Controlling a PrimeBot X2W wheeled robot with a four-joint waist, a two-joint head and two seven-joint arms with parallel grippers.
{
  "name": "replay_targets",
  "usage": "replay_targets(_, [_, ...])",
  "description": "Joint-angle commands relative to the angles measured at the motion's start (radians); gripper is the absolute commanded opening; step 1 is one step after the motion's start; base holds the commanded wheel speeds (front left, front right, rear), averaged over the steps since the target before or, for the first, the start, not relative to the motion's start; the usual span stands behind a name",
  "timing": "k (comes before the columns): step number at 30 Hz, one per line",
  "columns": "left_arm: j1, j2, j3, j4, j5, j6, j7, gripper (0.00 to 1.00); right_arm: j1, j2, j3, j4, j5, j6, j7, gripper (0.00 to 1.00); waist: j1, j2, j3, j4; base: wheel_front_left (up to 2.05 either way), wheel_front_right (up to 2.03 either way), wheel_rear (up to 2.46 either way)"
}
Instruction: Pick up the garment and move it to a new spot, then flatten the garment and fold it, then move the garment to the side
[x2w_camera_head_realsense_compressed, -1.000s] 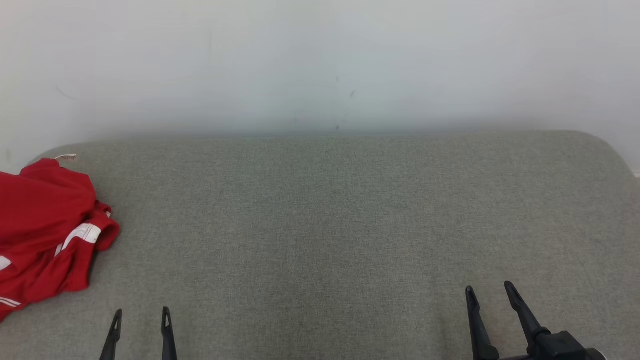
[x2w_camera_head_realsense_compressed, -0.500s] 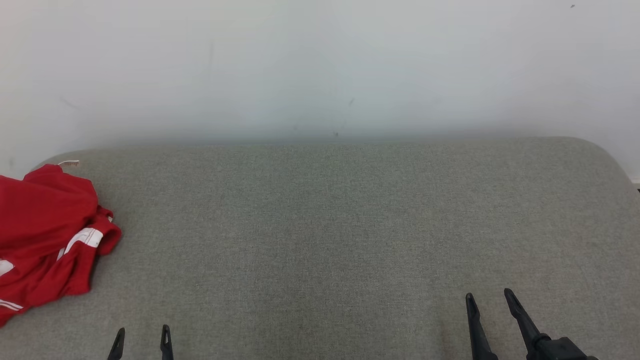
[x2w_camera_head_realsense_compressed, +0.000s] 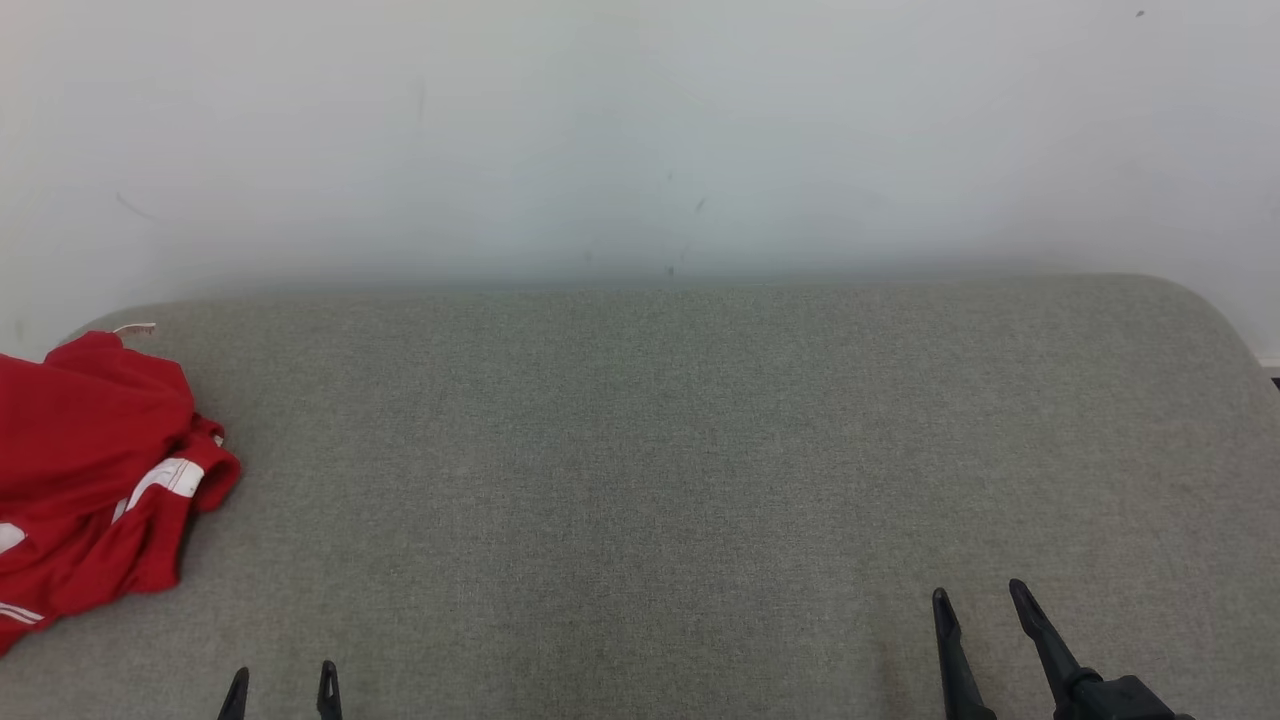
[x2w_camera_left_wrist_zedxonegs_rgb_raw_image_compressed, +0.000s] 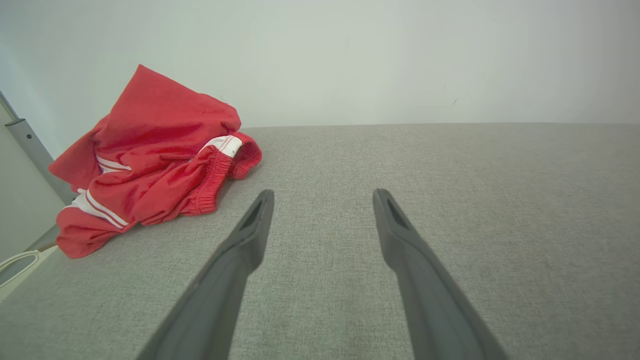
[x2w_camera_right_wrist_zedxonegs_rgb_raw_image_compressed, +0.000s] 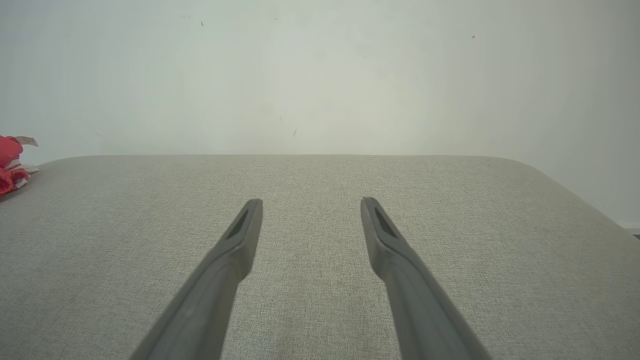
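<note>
Head view: garment (x2w_camera_head_realsense_compressed: 95, 470) sits at far L edge of worktop (x2w_camera_head_realsense_compressed: 640, 450), toward the back corner, partly cut off by the frame. It's red, thin fabric, crumpled in a loose heap w/ soft folds. White stripes run along one edge & there's a white band by a rolled, cuff-like opening. Small pale label (x2w_camera_head_realsense_compressed: 135, 327) sticks out at its top. Left wrist view gives more: a gathered elastic hem, puckered & ribbed, cloth w/ a slight sheen, heap rising to a pointed fold. Worktop is covered in grey-green woven cloth, fine even weave, matte, flat, w/ rounded back corners where the edge curves over softly. Behind it is a plain off-white wall (x2w_camera_head_realsense_compressed: 640, 130), smooth, w/ a few tiny dark specks & faint scuffs. L claw (x2w_camera_head_realsense_compressed: 280, 690) is at bottom L of head view, tips poking up from the frame edge. Its fingers are long, dark, matte, tapering to narrow points, each w/ a slot near the tip. Jaws spread wide, nothing between them, over bare cloth; garment lies off to its L, apart from it. R claw (x2w_camera_head_realsense_compressed: 979, 597) at bottom R has the same build, is also spread wide & empty, and is well apart from garment. Left wrist view also has a pale grey post (x2w_camera_left_wrist_zedxonegs_rgb_raw_image_compressed: 25, 145) beyond worktop's L edge.
</note>
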Motion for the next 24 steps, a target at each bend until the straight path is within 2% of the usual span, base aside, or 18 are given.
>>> replay_targets(1, [-0.001,-0.005,0.006,0.003,0.005,-0.004,-0.003,1.0,-0.001,-0.002,-0.002,0.001,0.006,0.003,-0.001,1.0,0.0001,-0.0001,0.0,0.0,0.0,0.0,0.0])
replay_targets(24, [0.002,-0.019,0.04,0.008,0.005,-0.029,-0.003,1.0,0.002,-0.002,-0.002,0.004,0.014,0.003,-0.001,1.0,0.0001,-0.0001,0.0,-0.007,0.0,0.0,0.0])
